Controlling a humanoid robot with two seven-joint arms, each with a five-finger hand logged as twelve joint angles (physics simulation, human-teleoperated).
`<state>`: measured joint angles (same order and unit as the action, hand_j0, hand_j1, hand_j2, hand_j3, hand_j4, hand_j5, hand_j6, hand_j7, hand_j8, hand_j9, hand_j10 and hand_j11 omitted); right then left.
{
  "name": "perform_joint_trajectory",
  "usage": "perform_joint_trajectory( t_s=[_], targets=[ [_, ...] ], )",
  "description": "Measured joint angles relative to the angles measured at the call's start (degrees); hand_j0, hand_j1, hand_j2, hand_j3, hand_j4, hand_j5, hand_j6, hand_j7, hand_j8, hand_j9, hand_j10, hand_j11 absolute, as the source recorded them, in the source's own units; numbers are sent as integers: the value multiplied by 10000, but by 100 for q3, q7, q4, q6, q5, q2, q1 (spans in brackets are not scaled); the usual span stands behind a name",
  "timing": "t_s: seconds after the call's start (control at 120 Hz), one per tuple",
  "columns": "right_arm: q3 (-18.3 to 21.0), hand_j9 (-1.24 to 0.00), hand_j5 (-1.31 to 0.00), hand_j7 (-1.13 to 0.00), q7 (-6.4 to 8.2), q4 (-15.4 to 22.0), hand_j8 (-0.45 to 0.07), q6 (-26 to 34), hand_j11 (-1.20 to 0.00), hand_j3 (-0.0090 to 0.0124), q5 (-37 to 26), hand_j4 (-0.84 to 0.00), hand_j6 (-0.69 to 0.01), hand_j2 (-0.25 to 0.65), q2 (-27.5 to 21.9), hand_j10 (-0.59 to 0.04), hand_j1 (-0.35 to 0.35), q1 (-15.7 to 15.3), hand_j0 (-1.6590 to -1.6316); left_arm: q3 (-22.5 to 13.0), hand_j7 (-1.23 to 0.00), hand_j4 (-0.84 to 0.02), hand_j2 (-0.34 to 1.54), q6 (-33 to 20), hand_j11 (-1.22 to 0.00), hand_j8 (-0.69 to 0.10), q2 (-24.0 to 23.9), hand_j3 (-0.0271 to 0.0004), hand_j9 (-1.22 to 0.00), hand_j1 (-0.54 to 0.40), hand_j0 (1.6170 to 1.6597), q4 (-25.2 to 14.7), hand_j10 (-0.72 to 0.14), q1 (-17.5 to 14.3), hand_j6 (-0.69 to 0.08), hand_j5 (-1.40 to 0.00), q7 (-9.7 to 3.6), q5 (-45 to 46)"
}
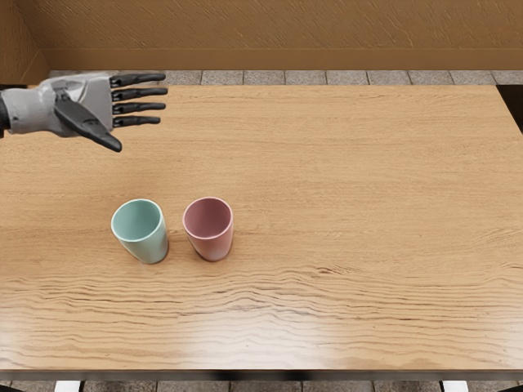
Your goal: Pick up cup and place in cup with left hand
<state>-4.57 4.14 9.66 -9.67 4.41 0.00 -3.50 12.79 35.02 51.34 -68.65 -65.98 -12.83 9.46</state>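
My left hand (140,124) reaches in from the left edge over the far left of the table, its fingers spread and holding nothing. Nearer the front stands a teal cup (148,246), upright with its mouth up. A pink cup (213,246) stands upright just to its right, with a narrow gap between the two. Both cups look empty inside. The hand is well behind the cups and touches neither one.
The wooden table (351,196) spans the view, its front edge near the bottom of the picture. Behind it lie a strip of tiled floor and a brown wall (278,33). A dark object (512,102) shows at the far right corner.
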Motion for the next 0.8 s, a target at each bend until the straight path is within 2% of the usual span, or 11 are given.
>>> perform_joint_trajectory(
  t_s=[0.067,0.142,0.258,0.325,0.392,0.517,0.6,0.658,0.708,0.8],
  targets=[
    [16,-195,-195,-195,0,-2,-150,1,-195,0,-4,-150,-150,-31,0,-150,-3311,3,-16581,2,-9,5,5,0,-9,9,-18,0,-9,3484,16581,-16,5,-9,9,-8,-135,-131],
    [30,-195,-195,-195,-1,-8,-150,2,-195,0,-2,-151,-150,-31,0,-150,-3310,-10,-16581,18,-6,6,5,0,-7,9,-4,0,-7,3487,16581,-20,6,-47,10,-6,-215,-361],
    [39,-195,-195,-195,-1,-11,-150,1,-195,0,-2,-151,-151,-31,0,-150,-3310,-20,-16581,31,-3,6,5,0,-4,8,20,0,-3,3491,16581,-18,5,-191,8,-3,-270,-902],
    [42,-195,-195,-195,-1,-12,-150,1,-195,0,-2,-151,-150,-31,0,-150,-3310,-23,-16581,40,-2,2,4,0,-2,4,-69,0,-2,3491,16581,-20,2,-209,3,-2,-284,-1481],
    [43,-195,-195,-195,-1,-12,-151,1,-195,0,-2,-151,-151,-31,0,-150,-3310,-24,-16581,29,-2,-2,6,-104,-1,-1,-102,0,-2,3492,16581,-55,-1,-378,-2,-2,-291,-2043],
    [44,-195,-195,-195,-1,-12,-151,1,-195,0,-2,-151,-151,-31,0,-150,-3310,-25,-16581,-338,-2,-9,5,-1073,-1,-9,-138,0,-1,3491,16581,-683,-7,-1065,-10,-2,-295,-2717],
    [44,-195,-195,-195,-1,-14,-151,1,-195,0,-1,-152,-151,-31,0,-150,-3310,-25,-16581,-643,-2,-11,6,-1802,0,-12,-213,0,-1,3491,16581,-1352,-9,-1150,-13,-2,-275,-2929],
    [44,-195,-195,-195,-1,-13,-151,1,-195,0,-2,-151,-151,-31,0,-150,-3310,-27,-16581,-1024,-2,-14,5,-2548,0,-16,-478,0,-1,3490,16581,-1826,-11,-1406,-17,-3,-265,-3211],
    [44,-195,-195,-195,-1,-12,-151,1,-195,0,-2,-151,-151,-31,0,-150,-3310,-27,-16581,-1339,-14,-24,7,-3127,-12,-26,-579,0,-13,3480,16581,-2165,-22,-1463,-28,-15,-258,-3381],
    [44,-195,-195,-195,-1,-12,-151,1,-195,0,-2,-152,-151,-31,0,-150,-3310,-27,-16581,-1897,-206,-171,39,-3926,-204,-175,-1066,0,-205,3306,16581,-2568,-170,-1749,-176,-207,-255,-3545]
  ],
)
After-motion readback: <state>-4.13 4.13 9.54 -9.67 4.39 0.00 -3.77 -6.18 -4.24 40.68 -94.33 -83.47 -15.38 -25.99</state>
